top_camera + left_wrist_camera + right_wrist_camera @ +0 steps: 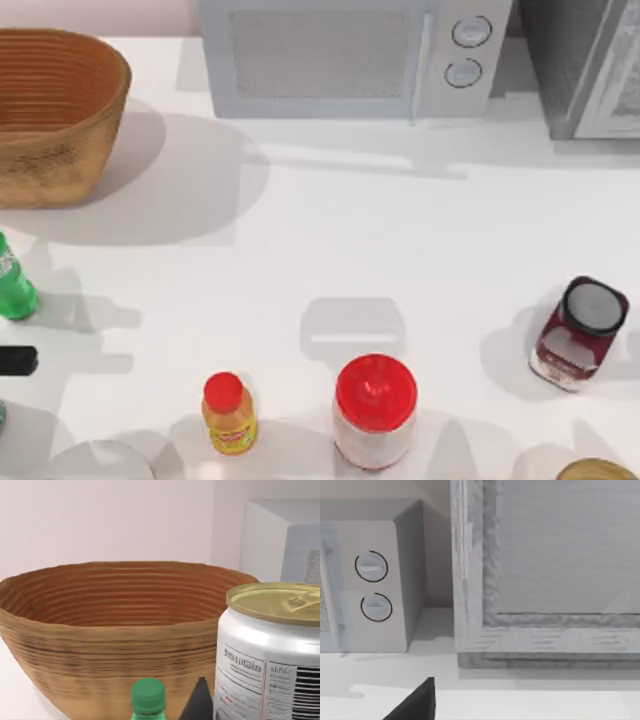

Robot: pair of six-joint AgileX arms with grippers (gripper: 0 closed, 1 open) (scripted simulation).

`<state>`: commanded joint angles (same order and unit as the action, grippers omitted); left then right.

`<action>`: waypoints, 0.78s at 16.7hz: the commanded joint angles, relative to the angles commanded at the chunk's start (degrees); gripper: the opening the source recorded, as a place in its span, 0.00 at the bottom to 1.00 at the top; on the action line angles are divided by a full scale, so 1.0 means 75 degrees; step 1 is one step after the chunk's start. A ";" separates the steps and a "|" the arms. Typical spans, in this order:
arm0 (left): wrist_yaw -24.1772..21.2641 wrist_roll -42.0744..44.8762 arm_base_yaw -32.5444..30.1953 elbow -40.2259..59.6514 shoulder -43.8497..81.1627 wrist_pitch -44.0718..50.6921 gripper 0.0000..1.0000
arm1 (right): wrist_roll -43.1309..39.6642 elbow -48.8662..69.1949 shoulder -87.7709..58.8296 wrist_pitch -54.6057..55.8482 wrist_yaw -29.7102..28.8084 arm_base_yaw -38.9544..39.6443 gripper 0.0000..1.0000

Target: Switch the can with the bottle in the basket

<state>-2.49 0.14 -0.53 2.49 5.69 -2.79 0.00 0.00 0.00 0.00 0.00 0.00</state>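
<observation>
The can [270, 655], white with a dull gold top, looms close in the left wrist view, right beside my left gripper [199, 705]. In the top view my left gripper [18, 360] shows as a dark tip at the table's left edge. The green bottle [14, 285] stands upright on the table just beyond it, its green cap [148, 696] low in front of the basket. The wicker basket [60, 150] sits at the far left corner; the part of its inside [120, 595] that I see holds nothing. My right gripper [417, 702] faces the microwave and cabinet.
A microwave [350, 55] and a grey cabinet [590, 65] line the back edge. Along the front stand a yellow bottle with a red cap [228, 412], a red-lidded white jar [375, 410] and a dark red black-lidded jar [580, 332]. An olive-gold round object [595, 470] pokes in at the front right.
</observation>
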 joint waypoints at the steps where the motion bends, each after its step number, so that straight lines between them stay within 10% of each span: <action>1: -0.0183 0.0004 -0.0053 0.0168 0.0372 -0.0199 0.00 | 0.0000 0.0000 0.0000 0.0000 0.0000 0.0000 1.00; 13: -0.4033 0.0079 -0.1193 0.3676 0.8118 -0.4349 0.00 | 0.0000 0.0000 0.0000 0.0000 0.0000 0.0000 1.00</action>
<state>-32.73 0.74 -9.48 30.06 66.58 -35.41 0.00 0.00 0.00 0.00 0.00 0.00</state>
